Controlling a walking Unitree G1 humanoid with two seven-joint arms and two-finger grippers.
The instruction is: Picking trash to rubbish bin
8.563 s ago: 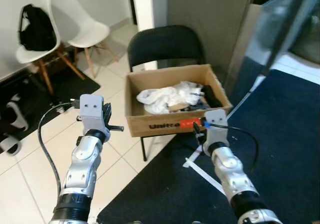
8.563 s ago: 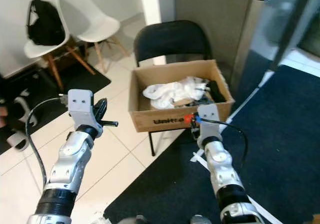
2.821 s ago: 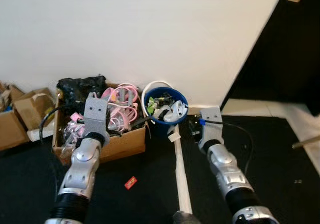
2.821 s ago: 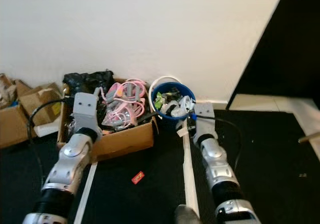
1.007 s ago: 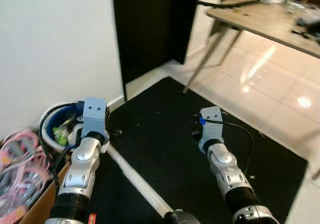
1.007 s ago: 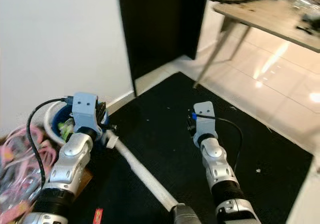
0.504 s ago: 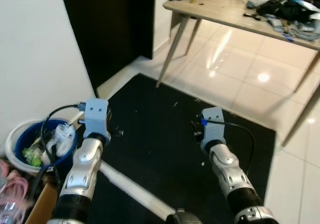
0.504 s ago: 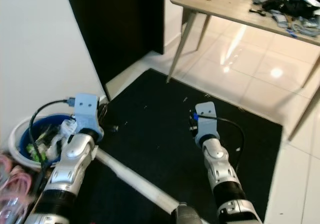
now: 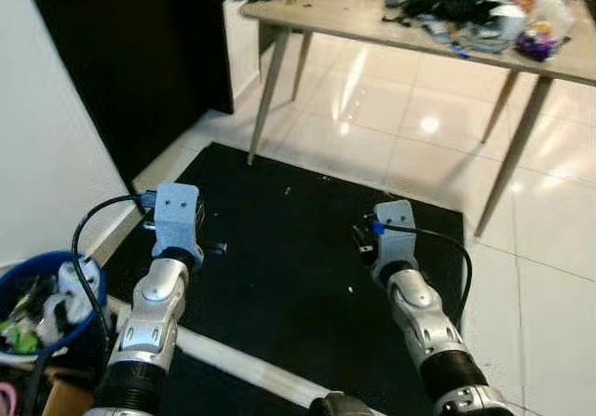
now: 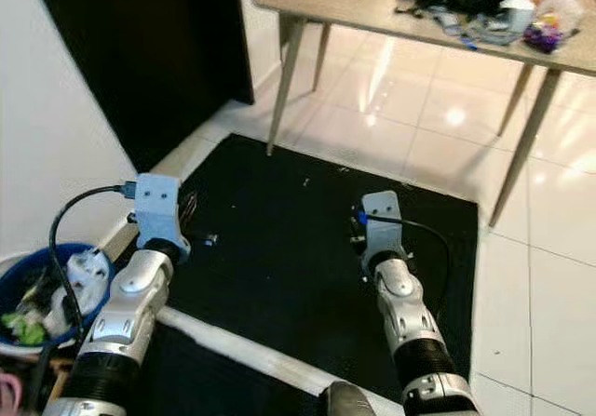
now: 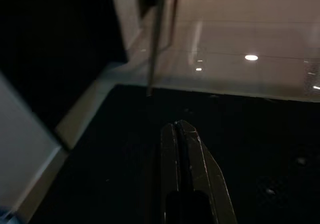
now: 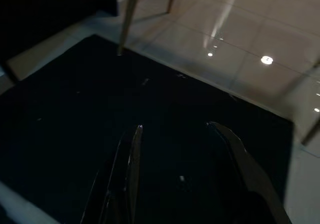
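Left eye view: bin (image 9: 37,290) sits at lower left of frame, blue, already holding mixed trash (image 9: 28,318). I judge this a search step; neither gripper carries anything. Left gripper (image 11: 181,134) has its fingers pressed together, right gripper (image 12: 182,134) is spread, both over the black mat (image 9: 279,248). Next I need to find loose trash; the cluttered table (image 9: 372,16) at upper right is a candidate.

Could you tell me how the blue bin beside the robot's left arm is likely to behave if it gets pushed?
The bin looks like thin plastic, so probably light and apt to slide. It is heaped with trash near the rim, so a hard shove may spill some. A low push would likely tip it least.
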